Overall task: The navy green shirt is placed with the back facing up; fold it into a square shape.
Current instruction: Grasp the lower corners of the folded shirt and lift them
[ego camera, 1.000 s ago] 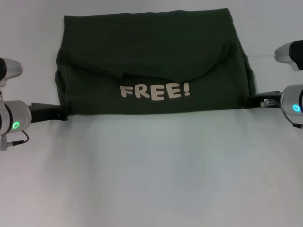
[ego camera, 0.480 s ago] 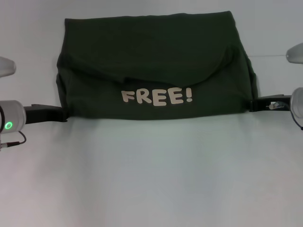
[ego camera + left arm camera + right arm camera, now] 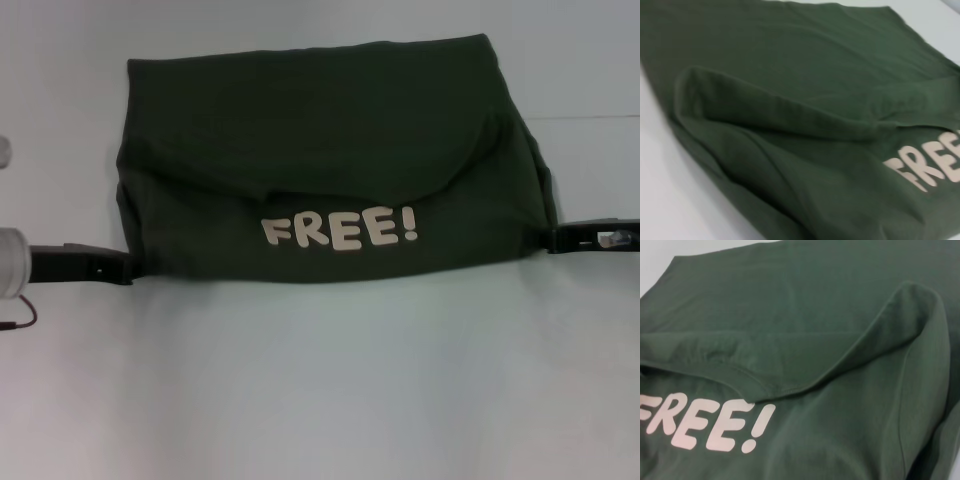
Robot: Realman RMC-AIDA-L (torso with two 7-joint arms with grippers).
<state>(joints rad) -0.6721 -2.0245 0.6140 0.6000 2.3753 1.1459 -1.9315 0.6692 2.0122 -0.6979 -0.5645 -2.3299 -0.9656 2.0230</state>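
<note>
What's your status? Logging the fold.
Left gripper and right gripper at shirt's near corners. Shirt folded over, FREE! showing. Nothing in the way.

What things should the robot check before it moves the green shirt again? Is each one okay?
1. Navy green shirt lies wholly on the table: ok.
2. Left gripper at the shirt's near left corner: ok.
3. Right gripper at the near right corner: ok.
4. Each gripper really pinching cloth: ok.
5. Shape is square: not ok, it is wider than deep.
6. Cloth flat: not ok, a curved fold sits above the FREE! lettering.
</note>
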